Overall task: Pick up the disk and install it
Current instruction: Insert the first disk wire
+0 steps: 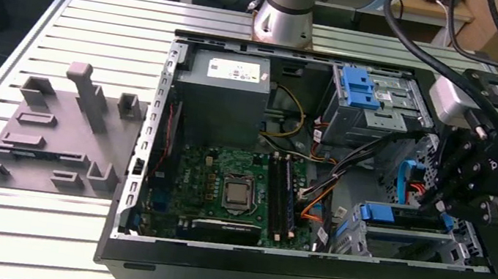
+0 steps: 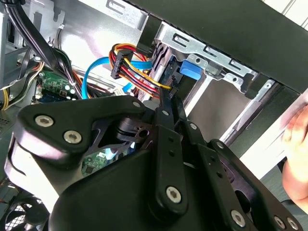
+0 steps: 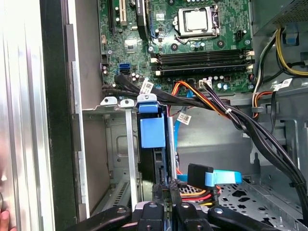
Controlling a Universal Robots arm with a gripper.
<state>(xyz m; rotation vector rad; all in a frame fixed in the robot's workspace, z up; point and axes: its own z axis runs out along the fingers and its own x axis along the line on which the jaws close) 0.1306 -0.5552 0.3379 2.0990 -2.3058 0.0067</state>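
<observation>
The disk (image 3: 153, 132) stands on edge in the metal bay (image 3: 115, 103) at the case's front corner, its blue carrier tab showing on top. In the exterior view the disk (image 1: 403, 219) sits low on the exterior view's right, inside the open computer case. My gripper (image 1: 439, 206) hangs right over the disk's outer end, beside the cables. In both wrist views the black fingers run close together, and the gripper (image 3: 167, 185) (image 2: 168, 96) looks shut with its tips at the disk's edge. I cannot tell whether the tips touch it.
A second drive cage with a blue latch (image 1: 360, 89) and a grey power supply (image 1: 226, 92) stand at the case's back. The motherboard (image 1: 232, 189) lies in the middle. Red, yellow and blue cables (image 2: 130, 62) crowd the fingertips. A person's hand (image 2: 296, 159) is outside the case wall. A grey fixture (image 1: 63, 127) lies on the table.
</observation>
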